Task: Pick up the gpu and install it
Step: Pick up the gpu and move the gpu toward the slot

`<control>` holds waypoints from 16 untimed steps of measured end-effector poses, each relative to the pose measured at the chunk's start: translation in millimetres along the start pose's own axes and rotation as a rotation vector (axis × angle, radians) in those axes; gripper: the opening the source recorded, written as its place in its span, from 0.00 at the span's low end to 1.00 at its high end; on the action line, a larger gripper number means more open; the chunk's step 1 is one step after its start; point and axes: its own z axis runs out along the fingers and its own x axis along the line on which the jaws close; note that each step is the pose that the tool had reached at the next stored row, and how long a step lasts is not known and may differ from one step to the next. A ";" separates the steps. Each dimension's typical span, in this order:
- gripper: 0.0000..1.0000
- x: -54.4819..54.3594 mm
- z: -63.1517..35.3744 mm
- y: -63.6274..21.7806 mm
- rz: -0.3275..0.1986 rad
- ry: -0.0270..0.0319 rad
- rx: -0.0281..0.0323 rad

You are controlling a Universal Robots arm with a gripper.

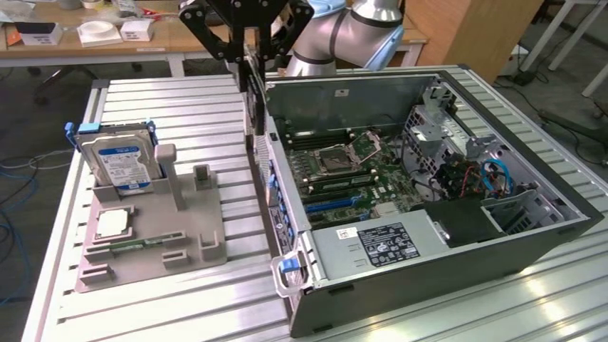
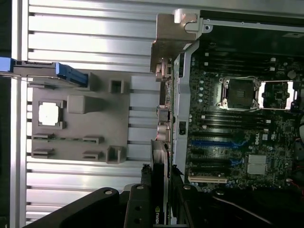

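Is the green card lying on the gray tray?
No, the hand holds the gpu upright at the case's edge, off the tray.

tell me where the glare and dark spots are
exterior view: light glares off the slotted table on that view's right; wrist view: the metal bracket of the gpu and the cpu chip wash out pale, the tool gripping the card reads dark

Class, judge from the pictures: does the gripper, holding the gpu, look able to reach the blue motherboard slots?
Probably yes. The gripper holds the gpu by the wall of the case, whose side is open, and nothing covers the blue slots.
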 end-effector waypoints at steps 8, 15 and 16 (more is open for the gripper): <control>0.26 -12.3 0.4 -0.4 -0.003 0.0000 0.0000; 0.26 -24.0 0.8 -0.8 -0.005 0.0001 -0.0001; 0.26 -25.7 0.9 -0.9 -0.006 0.0001 -0.0001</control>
